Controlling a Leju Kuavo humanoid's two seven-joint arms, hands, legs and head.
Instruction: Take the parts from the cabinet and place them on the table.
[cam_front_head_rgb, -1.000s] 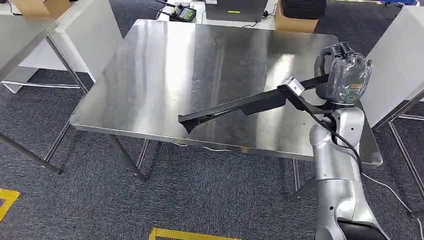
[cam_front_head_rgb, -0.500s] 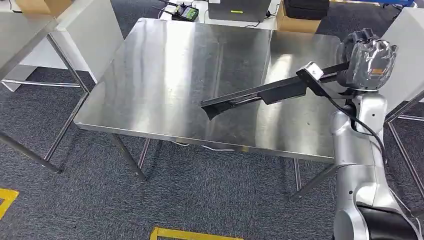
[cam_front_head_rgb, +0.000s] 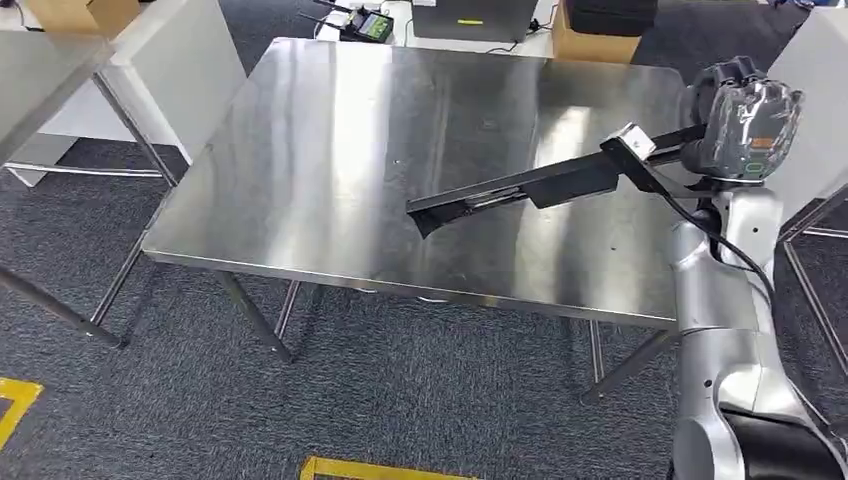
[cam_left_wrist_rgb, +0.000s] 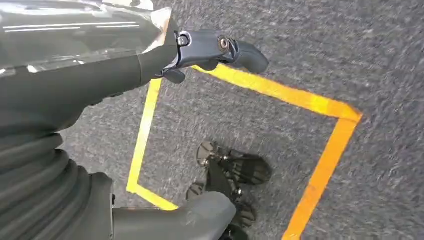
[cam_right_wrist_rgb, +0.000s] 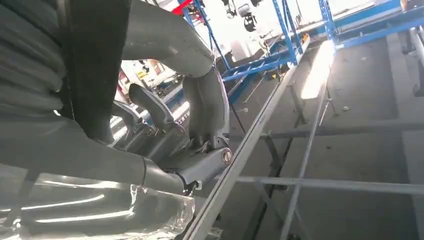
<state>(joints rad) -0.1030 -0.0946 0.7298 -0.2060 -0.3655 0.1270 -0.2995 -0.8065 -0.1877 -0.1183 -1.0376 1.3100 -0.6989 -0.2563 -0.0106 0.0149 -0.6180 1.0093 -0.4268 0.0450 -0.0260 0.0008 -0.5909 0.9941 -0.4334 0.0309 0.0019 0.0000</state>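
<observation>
Right robot hand holds a long black part out over the steel counter

The right robot hand (cam_front_head_rgb: 745, 120), wrapped in clear plastic, grips one end of the long black part (cam_front_head_rgb: 520, 188) above the counter's (cam_front_head_rgb: 330, 150) right edge; in the right wrist view its fingers (cam_right_wrist_rgb: 200, 105) curl round the bar. The part reaches from that edge toward the counter's middle, its far tip lowest and near the surface (touching or not, I cannot tell). The left robot hand (cam_left_wrist_rgb: 210, 50) hangs over grey carpet with yellow tape lines (cam_left_wrist_rgb: 320, 105), nothing in it, though how its fingers lie I cannot tell. Cardboard boxes (cam_front_head_rgb: 595, 40) sit beyond the counter's far edge
</observation>
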